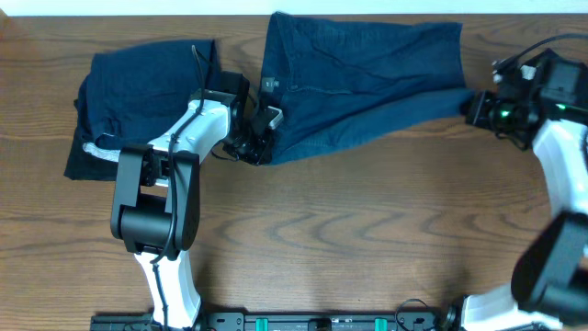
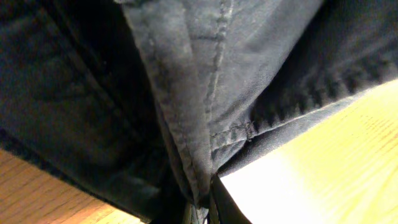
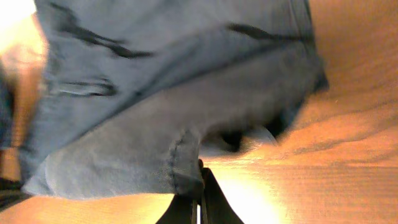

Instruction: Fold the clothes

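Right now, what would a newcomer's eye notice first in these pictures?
The wide blue shorts lie across the far middle of the table, pinched at their left corner by the left gripper and at their right edge by the right gripper. A second dark garment lies at the far left.

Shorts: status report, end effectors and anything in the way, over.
Left end effector shut on navy shorts, left corner. Right end effector shut on right edge. Shorts spread out. Second dark garment lies left, apart.
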